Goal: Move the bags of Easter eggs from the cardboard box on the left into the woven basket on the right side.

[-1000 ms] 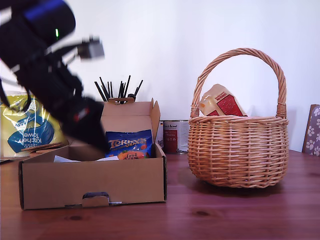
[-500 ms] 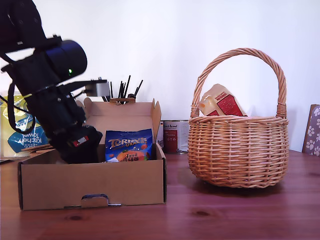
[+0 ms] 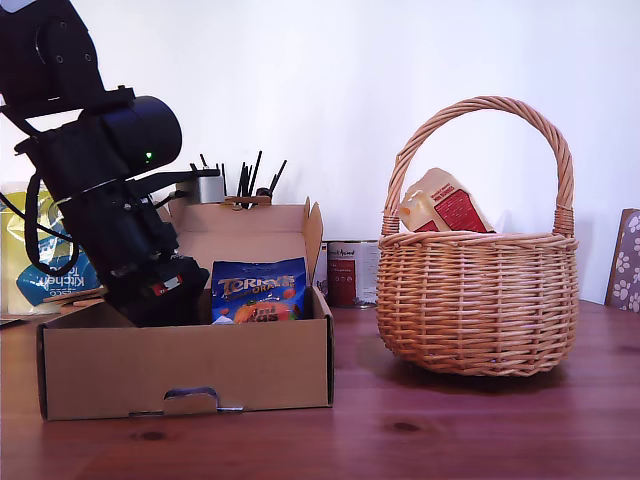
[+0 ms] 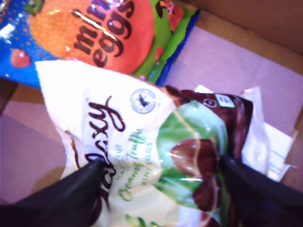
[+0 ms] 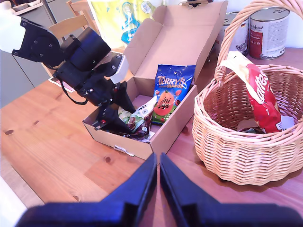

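Observation:
The cardboard box (image 3: 190, 365) stands open at the exterior view's left, lid flap up. My first gripper (image 4: 158, 163) is lowered into it, open, its black fingers on either side of a white-and-green bag of Easter eggs (image 4: 156, 142). A dark blue bag with orange lettering (image 3: 258, 290) leans upright inside the box beside that arm. The woven basket (image 3: 478, 300) sits at the exterior view's right with a tan-and-red bag (image 3: 445, 205) poking above its rim. My second gripper (image 5: 158, 175) hangs shut and empty above the table, between the box (image 5: 165, 137) and the basket (image 5: 236, 156).
Tins (image 3: 350, 270) stand behind the gap between box and basket. A yellow-and-blue kitchen towel pack (image 3: 30, 260) and a holder of black sticks (image 3: 240, 180) are behind the box. A paw-print-patterned object (image 3: 628, 260) is at the exterior view's right edge.
The first arm swung down into the box over the last second and has settled a little further toward the blue bag. The bags, box and basket have not moved.

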Controlling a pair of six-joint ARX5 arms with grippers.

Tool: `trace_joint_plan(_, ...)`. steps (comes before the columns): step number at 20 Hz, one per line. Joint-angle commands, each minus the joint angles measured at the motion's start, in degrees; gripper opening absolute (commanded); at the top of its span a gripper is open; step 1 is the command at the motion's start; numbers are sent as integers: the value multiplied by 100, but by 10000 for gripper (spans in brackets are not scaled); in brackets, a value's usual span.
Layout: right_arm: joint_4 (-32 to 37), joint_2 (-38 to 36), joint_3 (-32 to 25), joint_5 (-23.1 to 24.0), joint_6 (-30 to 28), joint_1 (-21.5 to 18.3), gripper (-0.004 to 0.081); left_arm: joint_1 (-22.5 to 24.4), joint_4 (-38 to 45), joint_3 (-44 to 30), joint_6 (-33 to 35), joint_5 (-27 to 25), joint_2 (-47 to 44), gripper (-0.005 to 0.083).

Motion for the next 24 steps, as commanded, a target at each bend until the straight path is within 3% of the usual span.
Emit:
trace_joint_plan(1, 28, -11, -9, 0, -35, 15, -12, -20, -284, -160, 13, -98, 393, 222)
trace_joint_plan(4, 22, -11, -9, -2, -35, 15, -12, -20, -599, 2, 13, -98, 389, 140)
trace_joint_plan(8, -15, -11, -9, -2, -35, 15, -12, -20, -846, 179, 7, -101, 15, 140)
trace_joint_plan(13, -90, -11, -9, -2, -35, 15, -12, -20, -927, 236, -48, -96, -1158, 140)
trace_joint_plan(15, -107, -11, -9, -2, -35, 15, -12, -39, -817, 240, -188, 229, -1690, 140)
trace_joint_plan(20, -103, -11, -9, -2, -35, 15, -12, -459, 428, 243, -850, 1307, -2238, 140)
trace_joint_plan(24, -107, -11, -11, -2, -33, 15, -12, -1222, 1840, 243, -1349, 1436, -2011, 140)
